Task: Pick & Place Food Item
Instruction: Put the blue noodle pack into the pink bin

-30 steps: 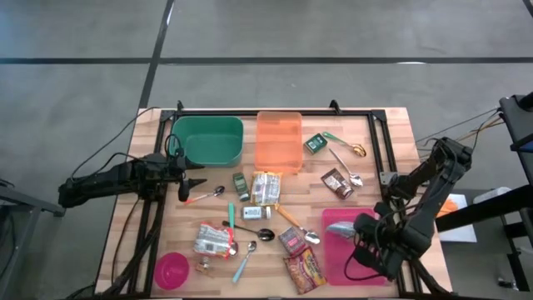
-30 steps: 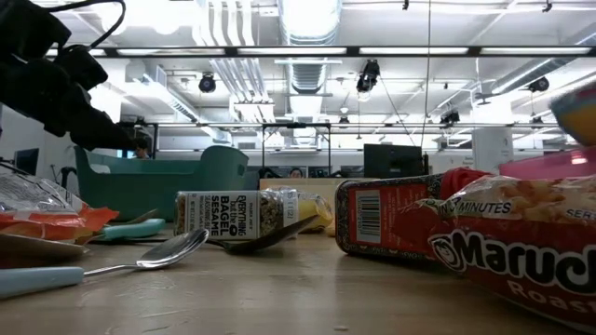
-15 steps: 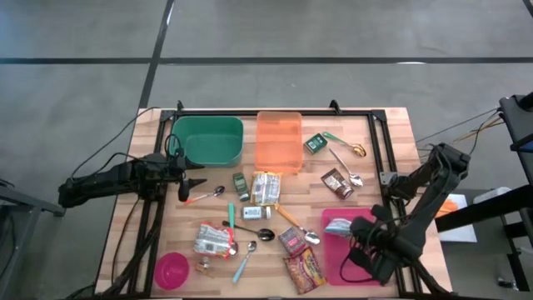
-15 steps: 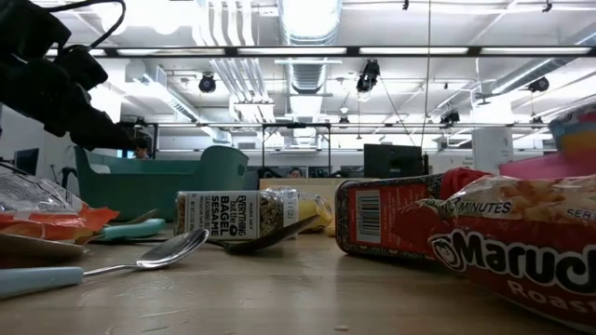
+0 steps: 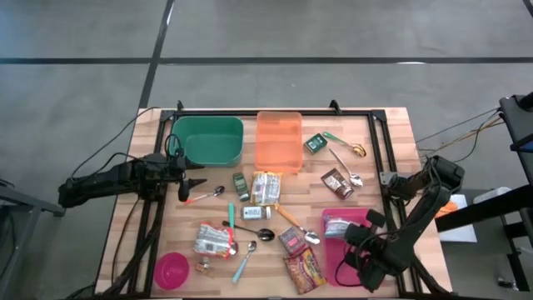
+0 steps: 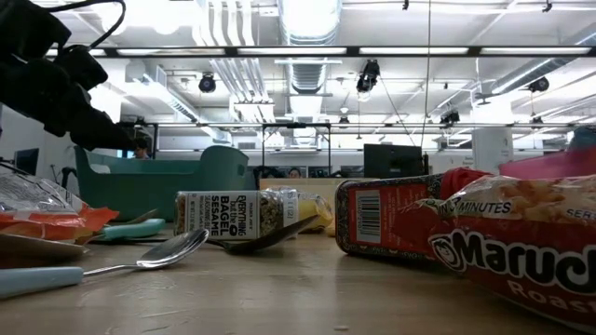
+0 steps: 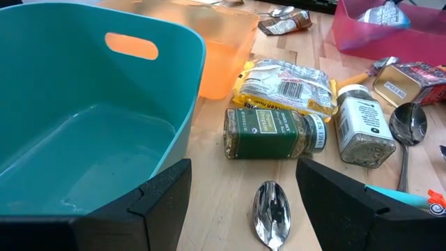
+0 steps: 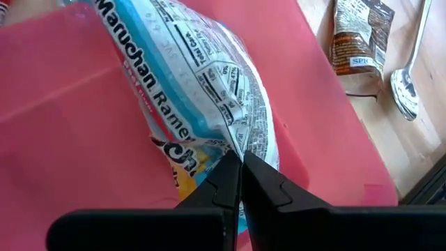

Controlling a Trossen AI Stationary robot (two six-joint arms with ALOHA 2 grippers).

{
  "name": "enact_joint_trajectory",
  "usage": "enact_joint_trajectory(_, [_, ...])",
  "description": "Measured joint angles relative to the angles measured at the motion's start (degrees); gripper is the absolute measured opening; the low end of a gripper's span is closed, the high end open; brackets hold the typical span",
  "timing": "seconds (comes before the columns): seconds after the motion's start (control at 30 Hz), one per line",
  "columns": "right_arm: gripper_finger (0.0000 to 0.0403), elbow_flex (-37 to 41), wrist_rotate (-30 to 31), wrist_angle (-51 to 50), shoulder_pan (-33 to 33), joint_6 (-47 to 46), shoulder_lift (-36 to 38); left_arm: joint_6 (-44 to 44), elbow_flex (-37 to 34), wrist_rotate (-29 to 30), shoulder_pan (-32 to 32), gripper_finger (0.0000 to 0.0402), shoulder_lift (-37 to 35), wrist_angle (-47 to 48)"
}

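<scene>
Maruchan Ramen packet (image 8: pixel 209 90) | right tool (image 8: pixel 240 164) pinching its edge | pink bin (image 8: pixel 63 104)

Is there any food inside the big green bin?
No, the left wrist view shows the green bin with a bare bottom and nothing lying in it.

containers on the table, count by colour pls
teal: 1, the teal bin
orange: 1, the orange bin
pink: 2, the pink bin and the pink bowl
total: 4
</scene>
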State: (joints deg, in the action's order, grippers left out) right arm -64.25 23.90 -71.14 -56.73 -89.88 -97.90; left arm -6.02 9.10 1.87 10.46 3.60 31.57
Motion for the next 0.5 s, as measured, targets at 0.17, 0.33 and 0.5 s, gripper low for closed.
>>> enact_joint_trajectory(0.17, [0.0008, 0.0, -0.8, 0.0, 0.0, 0.0, -1.2, 0.0, 0.0, 0.0, 0.0, 0.0261, 0.0, 0.0])
enact_joint_trajectory(0.33, [0.0008, 0.1, -1.7, 0.0, 0.0, 0.1, -1.2, 0.0, 0.0, 0.0, 0.0, 0.0261, 0.0, 0.0])
enact_joint_trajectory(0.5, [0.0008, 0.0, -1.7, 0.3, 0.0, 0.1, -1.2, 0.0, 0.0, 0.0, 0.0, 0.0261, 0.0, 0.0])
